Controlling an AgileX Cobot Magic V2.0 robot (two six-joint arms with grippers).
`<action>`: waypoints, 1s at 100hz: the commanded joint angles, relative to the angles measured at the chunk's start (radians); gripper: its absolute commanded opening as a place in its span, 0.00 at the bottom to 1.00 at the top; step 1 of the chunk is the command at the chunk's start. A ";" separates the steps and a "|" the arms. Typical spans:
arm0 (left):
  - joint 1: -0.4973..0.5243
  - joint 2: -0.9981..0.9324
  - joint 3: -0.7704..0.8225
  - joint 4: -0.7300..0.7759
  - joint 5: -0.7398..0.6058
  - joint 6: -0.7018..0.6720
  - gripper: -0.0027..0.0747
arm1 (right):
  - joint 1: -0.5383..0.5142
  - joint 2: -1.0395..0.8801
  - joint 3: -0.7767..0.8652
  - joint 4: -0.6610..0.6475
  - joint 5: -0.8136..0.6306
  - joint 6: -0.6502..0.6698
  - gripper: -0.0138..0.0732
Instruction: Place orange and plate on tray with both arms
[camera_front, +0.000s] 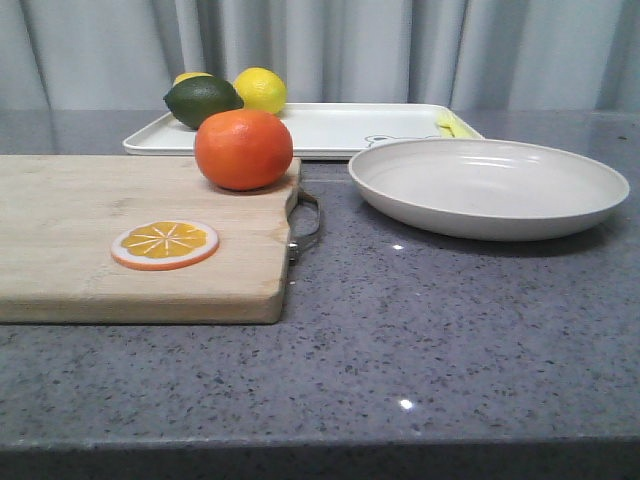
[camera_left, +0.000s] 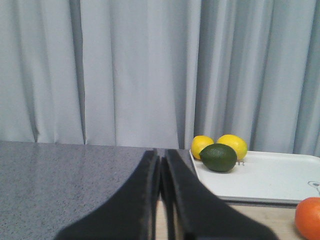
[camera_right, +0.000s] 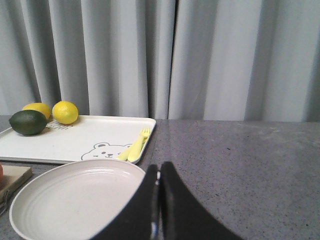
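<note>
The orange (camera_front: 243, 149) sits on the far right corner of a wooden cutting board (camera_front: 80, 270); its edge shows in the left wrist view (camera_left: 309, 217). The off-white plate (camera_front: 488, 186) lies on the table right of the board, in front of the white tray (camera_front: 340, 128). It also shows in the right wrist view (camera_right: 75, 200), as does the tray (camera_right: 75, 137). My left gripper (camera_left: 161, 160) is shut and empty, well short of the tray (camera_left: 265, 175). My right gripper (camera_right: 159, 172) is shut and empty high above the table, short of the plate. Neither gripper shows in the front view.
On the tray's far left stand two yellow lemons (camera_front: 260, 89) and a dark green lime (camera_front: 203, 100); a yellow fork (camera_front: 455, 125) lies at its right end. An orange slice disc (camera_front: 165, 244) lies on the board, which has a metal handle (camera_front: 308, 225). Grey curtains hang behind.
</note>
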 joint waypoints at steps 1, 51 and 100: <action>0.001 0.075 -0.143 -0.021 0.089 -0.005 0.01 | -0.002 0.090 -0.125 0.003 0.032 0.003 0.04; 0.001 0.555 -0.657 -0.431 0.674 0.349 0.01 | -0.002 0.575 -0.564 0.012 0.561 0.003 0.04; 0.001 0.743 -0.659 -0.474 0.710 0.423 0.01 | -0.002 0.655 -0.569 0.012 0.480 0.003 0.04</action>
